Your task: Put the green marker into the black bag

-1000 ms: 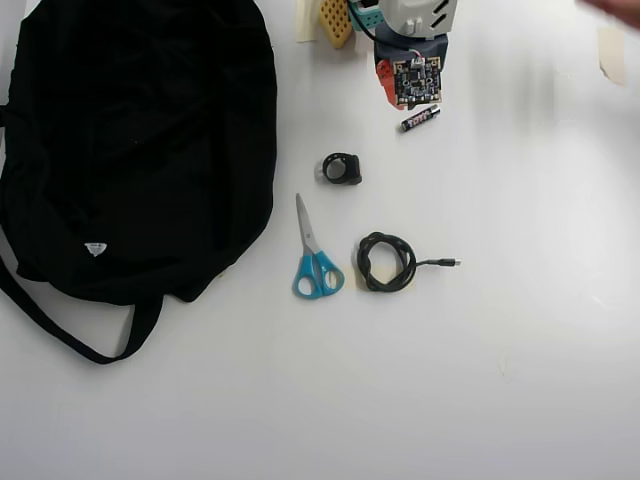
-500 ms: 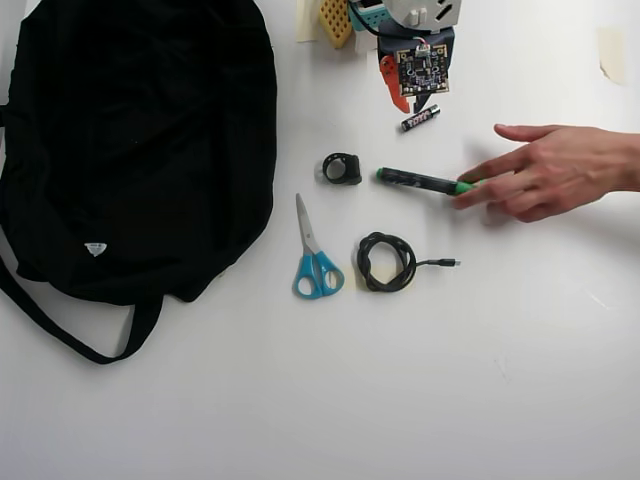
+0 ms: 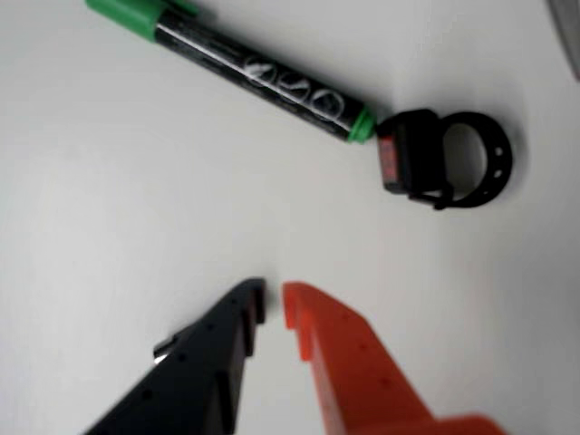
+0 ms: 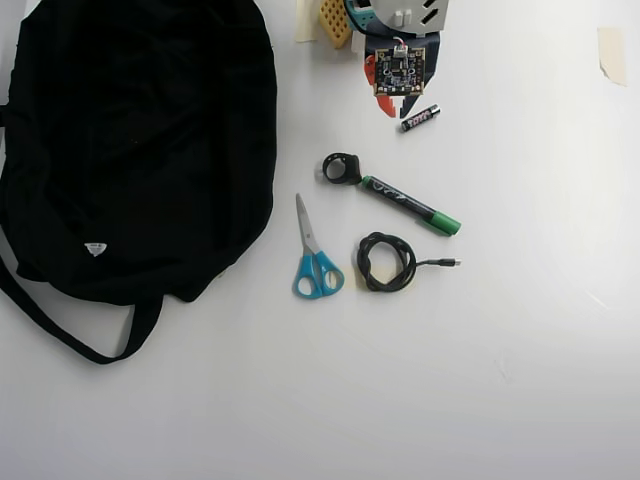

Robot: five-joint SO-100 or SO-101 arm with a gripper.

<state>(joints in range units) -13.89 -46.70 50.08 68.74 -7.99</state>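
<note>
In the overhead view the black bag (image 4: 140,140) fills the upper left of the frame, its strap (image 4: 60,325) trailing toward the lower left on the white tabletop (image 4: 480,380); right of it, near the centre, lie blue-handled scissors (image 4: 314,254), blades pointing up; a small black ring-shaped clip (image 4: 341,168) sits above and right of them; the green marker (image 4: 411,206) runs from that clip diagonally down to the right, its cap at the lower right end; a coiled black cable (image 4: 388,262) lies just below it; a small battery (image 4: 421,117) lies near the top, beside the arm.

In the wrist view the tool (image 3: 274,304) enters from the bottom edge, one black finger (image 3: 208,362) and one orange (image 3: 349,362), tips close together with only a narrow gap, holding nothing; the marker (image 3: 254,77) lies well above it in the upper left, its end touching the clip (image 3: 444,159) at the upper right.
</note>
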